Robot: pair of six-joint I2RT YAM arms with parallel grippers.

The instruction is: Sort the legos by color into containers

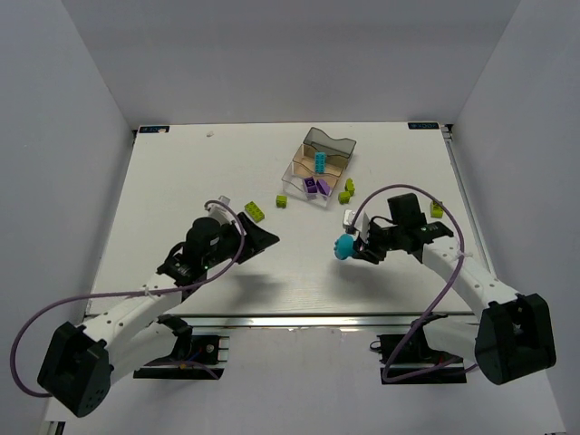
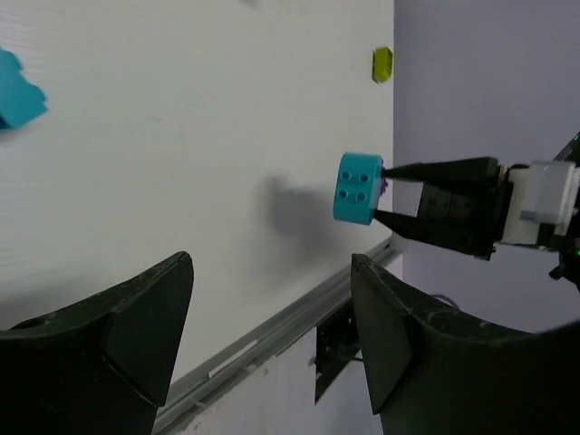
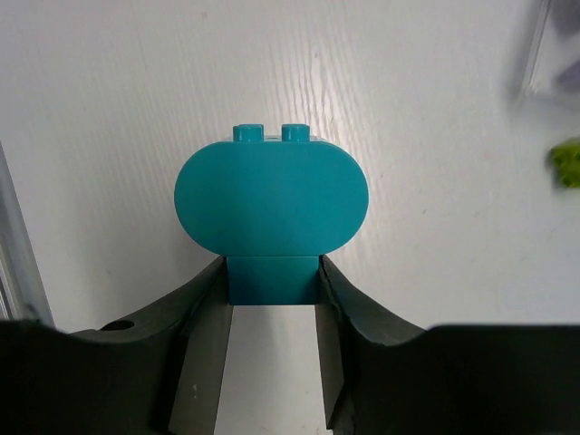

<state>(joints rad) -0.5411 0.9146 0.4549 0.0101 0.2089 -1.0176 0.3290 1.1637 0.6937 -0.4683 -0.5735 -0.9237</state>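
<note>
While right tool (image 1: 356, 246) is pinching a cyan brick (image 1: 344, 246) above the worktop (image 1: 181, 181), left tool (image 1: 261, 238) is hovering spread, arm reaching forward

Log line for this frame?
right end effector: shut on cyan lego, raised | left end effector: open, empty | tray: some legos inside

The left arm (image 1: 136, 308) and right arm (image 1: 467, 281) are built of white links joined by bulky black joint housings, on black bases. A purple-grey cable (image 1: 462, 249) loops loosely along each. The fingers (image 2: 118, 335) are matt black, wedge-shaped and tapering, with a small round hole near the root.
</note>
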